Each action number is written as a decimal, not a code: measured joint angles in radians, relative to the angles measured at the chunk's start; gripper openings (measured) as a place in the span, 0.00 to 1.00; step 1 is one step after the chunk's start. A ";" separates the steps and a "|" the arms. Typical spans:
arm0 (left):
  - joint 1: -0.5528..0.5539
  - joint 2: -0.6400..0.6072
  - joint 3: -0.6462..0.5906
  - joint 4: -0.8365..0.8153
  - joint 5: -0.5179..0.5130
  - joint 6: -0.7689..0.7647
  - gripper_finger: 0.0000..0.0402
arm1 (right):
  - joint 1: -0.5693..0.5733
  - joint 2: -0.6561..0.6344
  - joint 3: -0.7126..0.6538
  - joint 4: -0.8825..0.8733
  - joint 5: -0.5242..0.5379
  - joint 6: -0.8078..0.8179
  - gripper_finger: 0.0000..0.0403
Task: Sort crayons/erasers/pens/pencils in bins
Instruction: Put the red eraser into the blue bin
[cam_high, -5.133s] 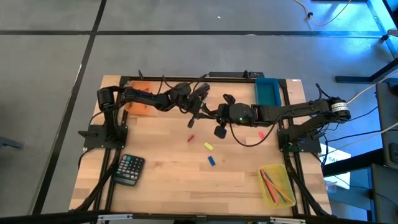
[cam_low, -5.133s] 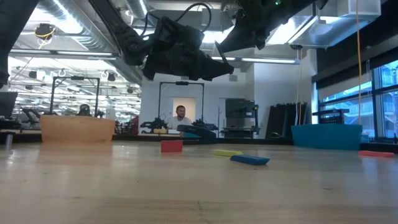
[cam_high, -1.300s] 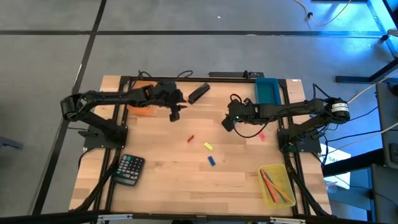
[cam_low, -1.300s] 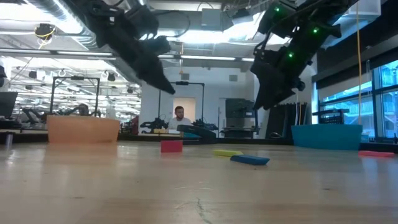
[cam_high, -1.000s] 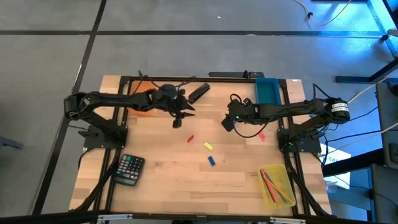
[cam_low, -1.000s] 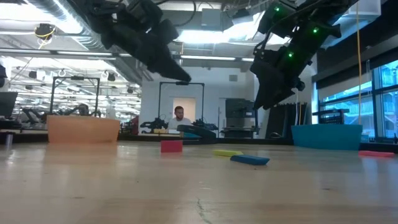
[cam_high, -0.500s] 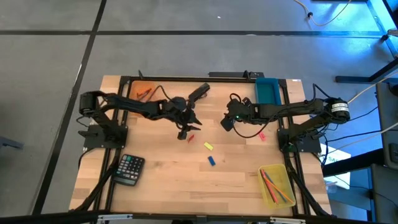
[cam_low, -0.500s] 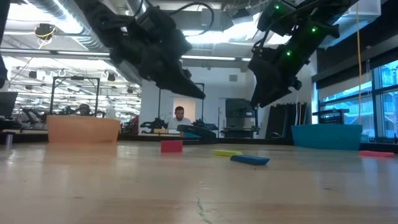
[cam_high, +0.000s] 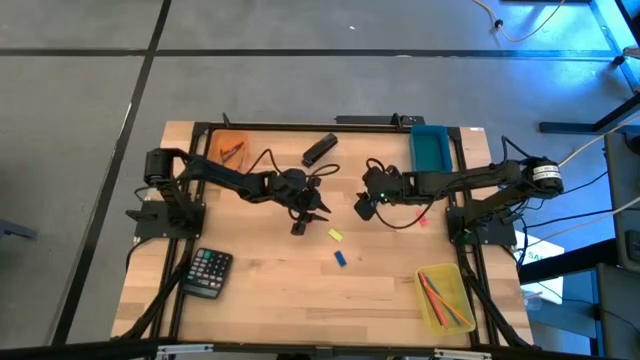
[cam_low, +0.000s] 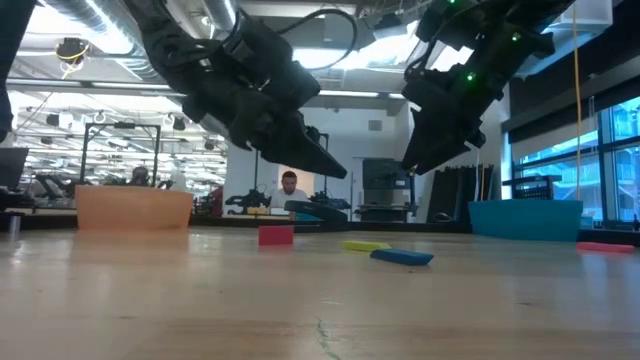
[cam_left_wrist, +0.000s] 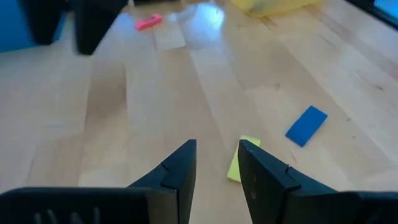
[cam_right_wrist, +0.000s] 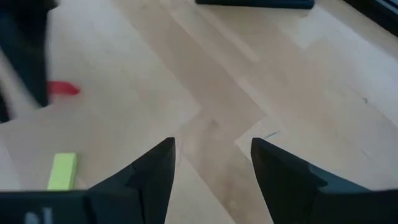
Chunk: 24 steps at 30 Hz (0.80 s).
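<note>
Roughly, I judge the sorting a little past halfway. Working outward from the yellow eraser (cam_high: 335, 235) in the middle of the tabletop (cam_high: 260, 310): nearest me, and well off to its right, the yellow bin (cam_high: 462, 300) already holds a bundle of long pens and pencils, while the calculator (cam_high: 208, 272) sits well off to its near left. Just on the near side of the yellow eraser lies the blue eraser (cam_high: 341, 258), loose. The yellow eraser lies flat, its long axis running diagonally from far left to near right; the blue one points closer to straight near-to-far. Just to the yellow eraser's left my left hand (cam_high: 300, 224) hovers low with its fingers parted and nothing between them, over a loose red eraser. That eraser stands on its long edge on the wood, and since the table-level camera shows it as a short red stub, I take its long axis to run diagonally. Slightly beyond and right of the yellow eraser my right hand (cam_high: 362, 208) waits, spread wide and empty, with the pink eraser (cam_high: 421, 218) farther right, also unsorted. Far beyond the yellow eraser, the orange bin (cam_high: 215, 140) to the left has crayons in it, the teal bin (cam_high: 430, 147) stands to the right, and a black bar (cam_high: 320, 150) lies between them.
</note>
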 joint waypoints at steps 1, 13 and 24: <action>0.000 0.004 0.000 0.000 -0.015 0.000 0.28 | 0.009 0.000 0.000 -0.001 0.003 -0.004 0.53; -0.002 0.008 0.000 0.004 -0.228 -0.019 0.28 | 0.014 0.000 0.000 -0.022 0.045 -0.036 0.53; -0.056 0.004 0.000 -0.150 -0.301 -0.182 0.28 | 0.012 0.000 0.000 -0.019 0.075 -0.066 0.53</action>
